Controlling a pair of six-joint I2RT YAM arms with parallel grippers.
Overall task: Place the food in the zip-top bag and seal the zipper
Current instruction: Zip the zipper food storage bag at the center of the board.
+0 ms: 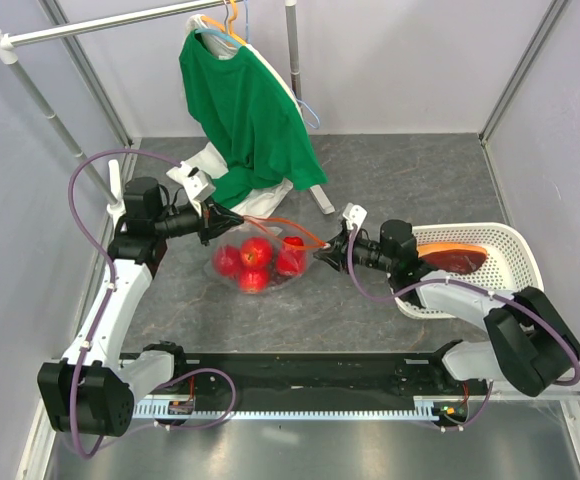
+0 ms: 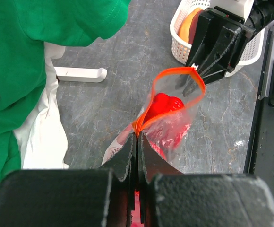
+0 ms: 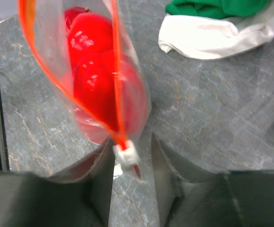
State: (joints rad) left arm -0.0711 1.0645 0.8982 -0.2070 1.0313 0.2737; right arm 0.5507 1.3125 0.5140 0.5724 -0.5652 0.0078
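The clear zip-top bag lies mid-table with several glossy red fruits inside; I see no purple grape bunch. Its orange-red zipper stands open in a loop. My left gripper is shut on the zipper's left end. My right gripper is closing at the other end. The white slider sits between its fingers, against the left one. The red fruits also show through the plastic in the right wrist view.
A white mesh basket holding an orange and dark red item stands at the right. A green shirt hangs from a rack at the back, over a white cloth. The rack's white foot lies behind the bag.
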